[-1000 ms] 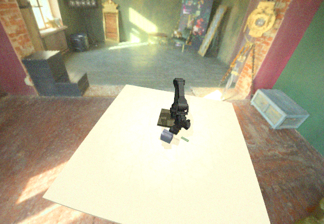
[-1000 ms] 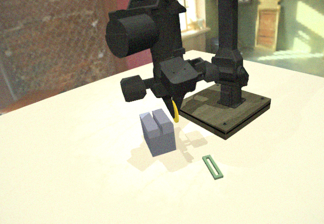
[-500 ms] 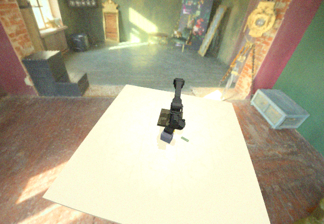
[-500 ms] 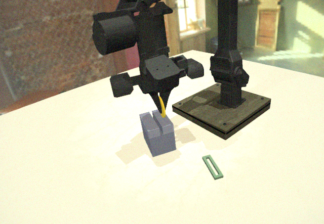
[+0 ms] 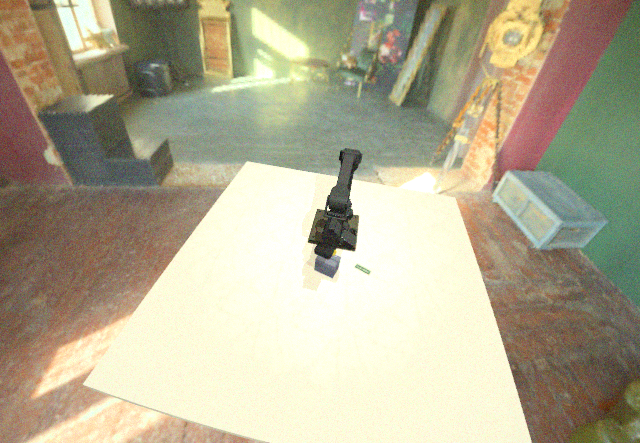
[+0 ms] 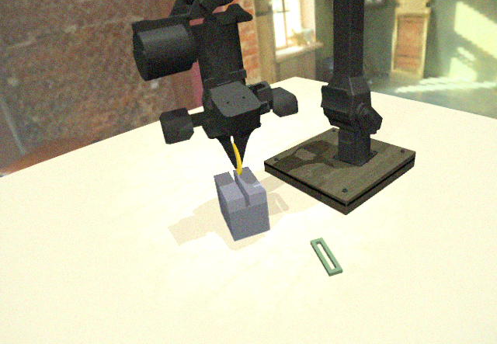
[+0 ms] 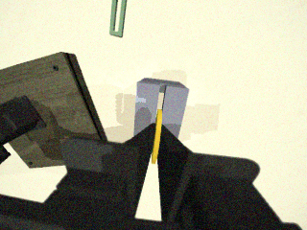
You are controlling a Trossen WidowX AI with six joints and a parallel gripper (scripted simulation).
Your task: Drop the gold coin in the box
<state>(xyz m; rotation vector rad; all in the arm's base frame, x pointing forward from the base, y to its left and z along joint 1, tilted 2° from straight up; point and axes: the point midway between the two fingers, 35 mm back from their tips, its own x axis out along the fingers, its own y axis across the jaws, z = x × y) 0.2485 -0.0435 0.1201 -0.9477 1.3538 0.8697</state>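
My gripper (image 6: 238, 165) (image 7: 156, 127) is shut on the gold coin (image 5: 334, 252) (image 6: 238, 159) (image 7: 157, 136), which hangs edge-down between the fingertips. The grey box (image 5: 327, 266) (image 6: 251, 220) (image 7: 173, 105) stands upright below. The coin is just above the box's rear part, and its lower edge overlaps the lid in the exterior view. In the wrist view the coin runs nearly in line with the slot (image 7: 161, 99). Whether its lower edge is in the slot cannot be told. The green holder (image 5: 362, 268) (image 6: 335, 271) (image 7: 116, 34) lies flat, empty, beside the box.
The arm's dark square base plate (image 6: 377, 183) (image 7: 43, 77) is on the pale table (image 5: 310, 366) (image 6: 160, 300), behind and to the right of the box in the exterior view. The arm's shadow falls around the box.
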